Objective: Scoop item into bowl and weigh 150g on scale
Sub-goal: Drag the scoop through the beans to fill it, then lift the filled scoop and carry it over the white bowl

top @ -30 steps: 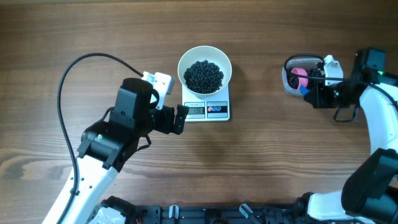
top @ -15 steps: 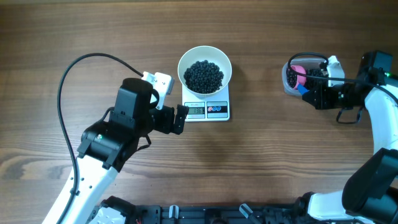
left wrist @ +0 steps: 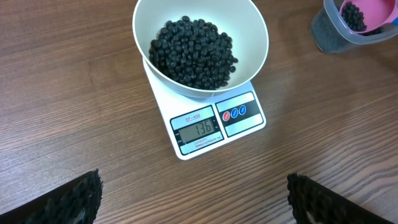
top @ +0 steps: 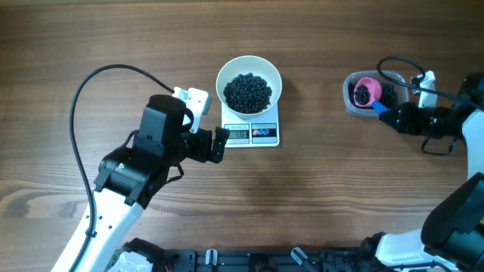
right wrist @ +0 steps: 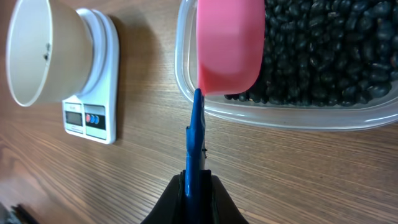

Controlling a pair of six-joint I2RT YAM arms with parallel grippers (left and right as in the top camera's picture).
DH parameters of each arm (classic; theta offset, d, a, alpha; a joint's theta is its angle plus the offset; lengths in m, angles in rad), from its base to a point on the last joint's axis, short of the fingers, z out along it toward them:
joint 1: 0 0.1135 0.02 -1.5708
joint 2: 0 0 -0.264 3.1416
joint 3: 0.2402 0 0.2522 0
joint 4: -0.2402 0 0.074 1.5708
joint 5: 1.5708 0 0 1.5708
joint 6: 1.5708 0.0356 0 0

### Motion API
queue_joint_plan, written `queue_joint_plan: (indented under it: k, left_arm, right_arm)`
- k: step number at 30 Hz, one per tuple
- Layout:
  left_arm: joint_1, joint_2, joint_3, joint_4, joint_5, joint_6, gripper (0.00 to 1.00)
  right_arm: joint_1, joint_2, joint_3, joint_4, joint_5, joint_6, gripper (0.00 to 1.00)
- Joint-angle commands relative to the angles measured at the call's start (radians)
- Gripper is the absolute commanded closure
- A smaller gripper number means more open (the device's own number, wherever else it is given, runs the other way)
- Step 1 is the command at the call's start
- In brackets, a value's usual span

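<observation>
- The bowl (top: pixel 249 89) sits on the scale (top: pixel 261 134) and holds a heap of black beans (left wrist: pixel 193 53).
- The left gripper (top: pixel 221 143) hovers just beside the scale, fingers wide apart and empty.
- The right gripper (right wrist: pixel 196 182) is clamped on the blue handle of a pink scoop (right wrist: pixel 228 43), which carries beans over the clear tub (right wrist: pixel 280 118).

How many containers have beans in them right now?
3: the white bowl on the scale, the clear tub at right, and the pink scoop held at that tub by the right gripper.
</observation>
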Motion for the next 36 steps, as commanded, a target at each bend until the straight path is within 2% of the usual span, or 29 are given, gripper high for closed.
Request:
queue_joint_plan:
  k: [1, 9, 13, 17, 22, 27, 31, 36]
  left_arm:
    - [-0.003, 0.002, 0.005, 0.000, -0.010, -0.005, 0.00]
    - [-0.003, 0.002, 0.005, 0.000, -0.010, -0.005, 0.00]
    - [-0.003, 0.002, 0.005, 0.000, -0.010, -0.005, 0.00]
    - [-0.003, 0.002, 0.005, 0.000, -0.010, -0.005, 0.00]
    - [-0.003, 0.002, 0.005, 0.000, -0.010, -0.005, 0.00]
    - [-0.003, 0.002, 0.005, 0.000, -0.010, -0.005, 0.00]
    - [-0.003, 0.002, 0.005, 0.000, -0.010, -0.005, 0.00]
    - [-0.003, 0.002, 0.005, 0.000, -0.010, -0.005, 0.00]
  right_arm:
    - [-0.031, 0.009, -0.001, 0.000, -0.089, 0.040, 0.96]
    - [-0.149, 0.008, -0.001, -0.006, -0.326, 0.107, 0.96]
    - [-0.147, 0.009, -0.001, -0.002, -0.579, 0.150, 0.96]
    - [-0.095, 0.008, -0.001, -0.004, -0.684, 0.150, 0.96]
    - [0.056, 0.008, -0.001, 0.034, -0.685, 0.161, 0.96]
    - [0.272, 0.008, -0.001, 0.334, -0.667, 0.423, 0.96]
    - [0.455, 0.008, -0.001, 0.489, -0.452, 0.517, 0.96]
    - [0.602, 0.008, -0.001, 0.535, -0.252, 0.491, 0.96]
